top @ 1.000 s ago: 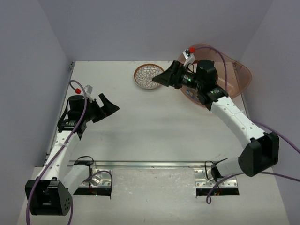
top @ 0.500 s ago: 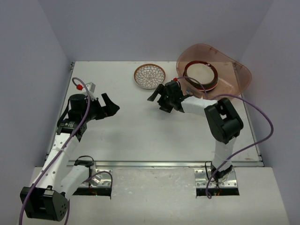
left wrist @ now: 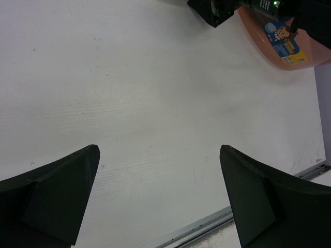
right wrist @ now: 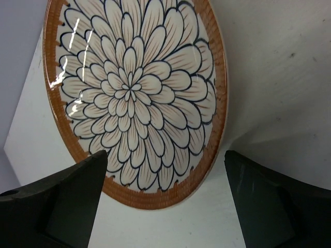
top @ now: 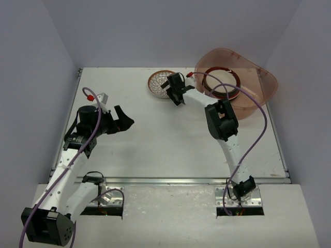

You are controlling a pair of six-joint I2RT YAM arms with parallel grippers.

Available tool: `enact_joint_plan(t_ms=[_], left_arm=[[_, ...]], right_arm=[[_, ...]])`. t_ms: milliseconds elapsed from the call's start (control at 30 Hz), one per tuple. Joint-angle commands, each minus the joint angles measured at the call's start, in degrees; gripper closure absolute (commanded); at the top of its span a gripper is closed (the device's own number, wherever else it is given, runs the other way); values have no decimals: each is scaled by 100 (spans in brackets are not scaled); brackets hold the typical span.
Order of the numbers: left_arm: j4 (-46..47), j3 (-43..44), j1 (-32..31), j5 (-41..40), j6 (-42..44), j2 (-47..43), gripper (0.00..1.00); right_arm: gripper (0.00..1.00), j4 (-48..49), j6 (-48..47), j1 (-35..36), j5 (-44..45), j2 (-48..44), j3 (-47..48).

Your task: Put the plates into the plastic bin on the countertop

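Lying on a white counter [top: 155, 150] enclosed by pale grey walls [top: 155, 31], a brown-rimmed plate [right wrist: 134, 93] is seen just before the right fingers [right wrist: 57, 201], held apart. Stacked plates [top: 222, 81] are seen in the bin [top: 261, 95] at the far right corner. The left fingers [left wrist: 51, 196] are spread above the counter.

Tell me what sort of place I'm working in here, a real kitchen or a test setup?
Most likely a lab test cell, not a kitchen: bare pale lilac walls box in a flat white tabletop with a metal mounting rail, holding a brown-rimmed petal-patterned plate and a translucent pinkish plastic bin.
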Motion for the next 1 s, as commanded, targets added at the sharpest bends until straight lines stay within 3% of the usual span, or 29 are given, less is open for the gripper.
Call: enact_joint_plan(t_ms=[0,33,100,133,167,333,467,600,733,967], left_arm=[[223,4,-65,60,62,-108,0],[229,4,-65,70,63,-111,0],[243,4,-65,139,70,-90,0],[249,8,-65,152,75,-74,0],[253,13,-65,154,80,-60,0],[245,-4,-74,126,71,-130,0],[254,-13,-83,81,54,-183,0],[191,13,-91,-139,34,-304,0],[187,-4,-91,-237,6,-492,0],[193,4,-100,-194,18,-455,0]], right_arm=[[18,-1411,348,-4,692,240,511],[34,-1291,333,5,752,118,319],[77,-753,195,12,650,-91,-345],[92,-652,168,13,614,-147,-506],[100,-645,135,14,569,-172,-552],[100,-122,-348,48,-10,-507,-1138],[100,1073,-846,135,-725,-1511,-1866],[100,1430,-1152,-111,-1773,-2510,-1885],[100,1773,-743,-724,-2730,-3392,-2146],[100,1341,-396,-2002,-3224,-4315,-2194]])
